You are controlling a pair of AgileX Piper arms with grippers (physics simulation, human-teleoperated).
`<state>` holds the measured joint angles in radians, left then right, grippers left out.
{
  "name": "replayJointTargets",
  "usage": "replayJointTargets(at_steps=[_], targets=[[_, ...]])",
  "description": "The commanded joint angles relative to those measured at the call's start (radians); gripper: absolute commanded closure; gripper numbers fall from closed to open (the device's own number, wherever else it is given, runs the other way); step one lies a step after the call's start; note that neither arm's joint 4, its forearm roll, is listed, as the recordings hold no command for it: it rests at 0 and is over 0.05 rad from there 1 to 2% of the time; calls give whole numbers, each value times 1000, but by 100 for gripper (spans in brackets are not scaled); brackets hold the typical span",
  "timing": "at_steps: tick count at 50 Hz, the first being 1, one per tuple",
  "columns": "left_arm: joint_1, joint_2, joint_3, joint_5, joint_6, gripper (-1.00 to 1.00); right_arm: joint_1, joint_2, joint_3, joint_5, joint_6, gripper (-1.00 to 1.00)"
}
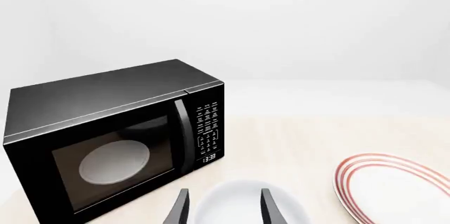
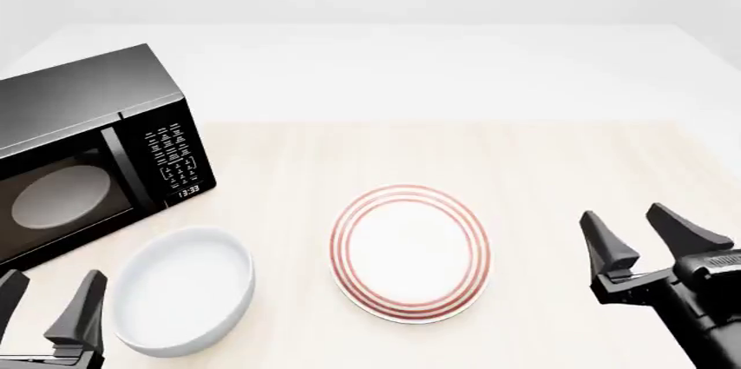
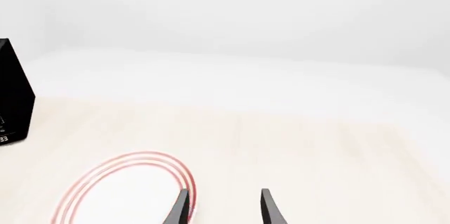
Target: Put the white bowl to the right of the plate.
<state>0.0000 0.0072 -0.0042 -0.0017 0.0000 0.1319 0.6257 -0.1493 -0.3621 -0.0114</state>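
Note:
The white bowl (image 2: pixel 183 289) sits on the table at the front left, left of the plate (image 2: pixel 409 252), whose rim carries red rings. My left gripper (image 2: pixel 47 301) stands open just left of the bowl, near the front edge. In the left wrist view the bowl (image 1: pixel 243 205) lies between and beyond the open fingers (image 1: pixel 178 208), with the plate (image 1: pixel 397 187) off to the side. My right gripper (image 2: pixel 643 234) is open at the front right, apart from the plate. The right wrist view shows the plate (image 3: pixel 126 192) beside its open gripper (image 3: pixel 223 208).
A black microwave (image 2: pixel 87 156) stands at the left, behind the bowl, also seen in the left wrist view as the microwave (image 1: pixel 113 134). The light wooden tabletop (image 2: pixel 556 169) stretches to the right of the plate, with a white surface beyond it.

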Motion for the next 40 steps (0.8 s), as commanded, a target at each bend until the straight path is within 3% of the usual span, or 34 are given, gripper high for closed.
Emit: replayJointTargets(at_steps=[1, 6, 9, 12, 13, 18, 33, 40], targets=[[0, 0, 0, 0, 0, -100, 75, 275, -129, -85, -14, -100], [0, 0, 0, 0, 0, -100, 131, 348, -212, -56, -11, -100], [0, 0, 0, 0, 0, -100, 144, 433, -298, -21, -55, -100], [0, 0, 0, 0, 0, -100, 187, 444, -334, -15, -46, -100], [0, 0, 0, 0, 0, -100, 181, 487, -365, 2, -69, -100], [0, 0, 0, 0, 0, -100, 258, 532, -431, 10, -55, -100], [0, 0, 0, 0, 0, -100, 348, 731, -630, 83, -62, -100], [0, 0, 0, 0, 0, -100, 405, 810, -715, 134, -21, -100]])
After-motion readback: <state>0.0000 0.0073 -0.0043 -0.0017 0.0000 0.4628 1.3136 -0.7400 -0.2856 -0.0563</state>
